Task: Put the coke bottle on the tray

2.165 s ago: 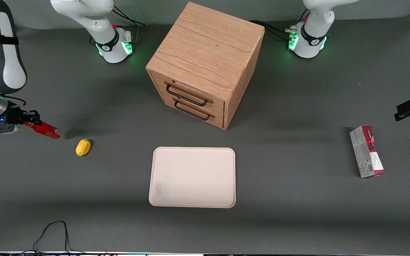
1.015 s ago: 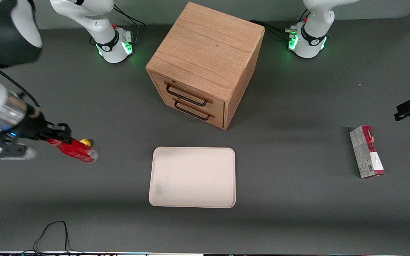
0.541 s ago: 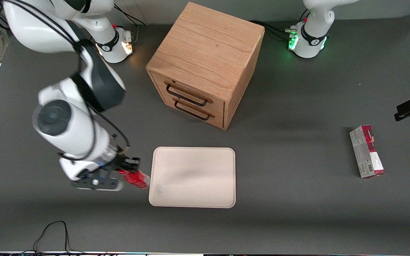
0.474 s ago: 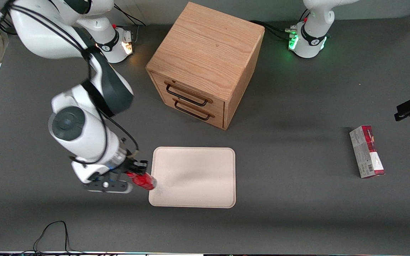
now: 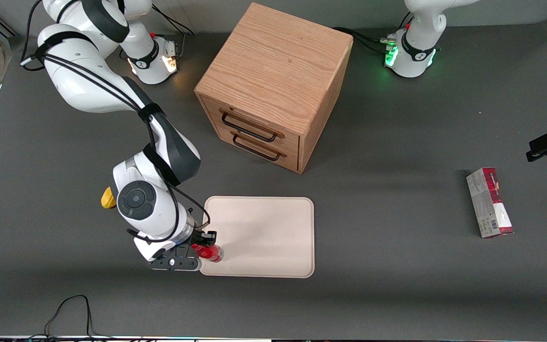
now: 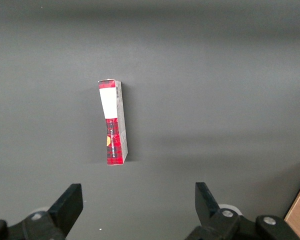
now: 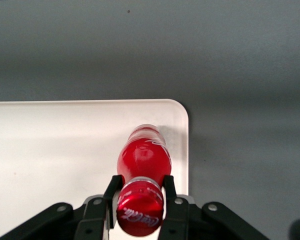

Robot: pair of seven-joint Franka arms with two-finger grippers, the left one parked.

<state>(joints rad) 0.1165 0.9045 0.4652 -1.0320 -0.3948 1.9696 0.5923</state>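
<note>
My right gripper (image 5: pixel 203 243) is shut on the neck of the coke bottle (image 5: pixel 210 253), a small glossy red bottle with a red cap. It holds the bottle upright over the corner of the cream-white tray (image 5: pixel 273 223) that is nearest the front camera at the working arm's end. In the right wrist view the red cap (image 7: pixel 140 206) sits between the two black fingers (image 7: pixel 113 192), and the bottle body (image 7: pixel 144 155) hangs over the tray (image 7: pixel 55 150) near its rounded corner. Whether the bottle's base touches the tray is not visible.
An oak two-drawer cabinet (image 5: pixel 273 85) stands farther from the front camera than the tray. A small yellow lump (image 5: pixel 107 198) lies beside the arm, partly hidden by it. A red-and-grey carton (image 5: pixel 489 202) lies toward the parked arm's end and shows in the left wrist view (image 6: pixel 113 122).
The gripper has carried the bottle from the working arm's end of the table, past the yellow lump, to above the tray's near corner. The bottle has stayed roughly upright.
</note>
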